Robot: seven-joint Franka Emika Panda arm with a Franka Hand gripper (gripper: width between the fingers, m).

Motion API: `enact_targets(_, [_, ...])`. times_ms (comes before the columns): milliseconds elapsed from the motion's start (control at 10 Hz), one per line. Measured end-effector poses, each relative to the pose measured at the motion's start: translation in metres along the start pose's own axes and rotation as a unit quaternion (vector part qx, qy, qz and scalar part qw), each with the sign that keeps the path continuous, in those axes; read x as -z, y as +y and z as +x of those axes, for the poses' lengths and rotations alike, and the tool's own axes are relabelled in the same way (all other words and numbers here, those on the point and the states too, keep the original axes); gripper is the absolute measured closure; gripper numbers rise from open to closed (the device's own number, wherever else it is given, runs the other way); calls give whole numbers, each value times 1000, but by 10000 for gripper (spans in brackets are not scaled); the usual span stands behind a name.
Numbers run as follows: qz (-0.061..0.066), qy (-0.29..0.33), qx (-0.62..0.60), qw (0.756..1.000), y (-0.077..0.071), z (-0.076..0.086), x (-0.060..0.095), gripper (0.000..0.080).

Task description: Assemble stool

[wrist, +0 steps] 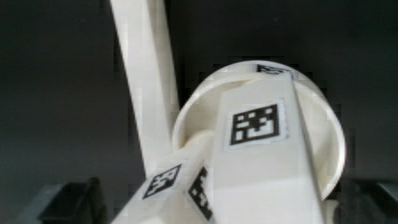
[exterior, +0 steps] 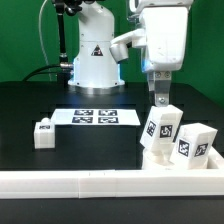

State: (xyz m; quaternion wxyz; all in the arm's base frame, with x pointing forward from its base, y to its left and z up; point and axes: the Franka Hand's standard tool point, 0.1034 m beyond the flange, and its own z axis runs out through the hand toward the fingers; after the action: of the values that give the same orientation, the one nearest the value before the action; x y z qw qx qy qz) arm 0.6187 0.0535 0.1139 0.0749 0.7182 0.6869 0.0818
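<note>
The stool's white parts crowd together at the exterior view's right, against the rail. One tagged leg point(exterior: 160, 127) stands upright there, a second leg point(exterior: 195, 142) is beside it, and the low seat point(exterior: 172, 163) is under them. A third leg point(exterior: 42, 133) lies alone at the exterior view's left. My gripper point(exterior: 160, 100) hangs just above the upright leg, open and holding nothing. In the wrist view the round seat point(wrist: 267, 110) with its tag fills the middle. My gripper point(wrist: 214, 208) straddles the white parts, and its dark fingers point(wrist: 71, 200) stand wide apart on either side.
The long white L-shaped rail point(exterior: 100, 182) runs along the table's front edge and also shows in the wrist view point(wrist: 146, 70). The marker board point(exterior: 95, 117) lies flat mid-table. The arm's white base point(exterior: 95, 55) stands at the back.
</note>
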Motion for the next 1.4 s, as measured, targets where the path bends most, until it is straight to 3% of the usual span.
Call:
enact_targets(100, [-11, 1, 8, 1000, 1, -5, -1, 150])
enact_targets(400, [-8, -1, 9, 1000, -1, -5, -3, 150])
enact_targets(700, [4, 1, -16, 1000, -18, 10, -12, 150])
enact_targets(1200, [10, 0, -18, 1000, -21, 8, -19, 177])
enact_targets(1300, [11, 0, -19, 1000, -21, 6, -19, 358])
enact_targets(1400, [10, 0, -20, 1000, -21, 5, -19, 453])
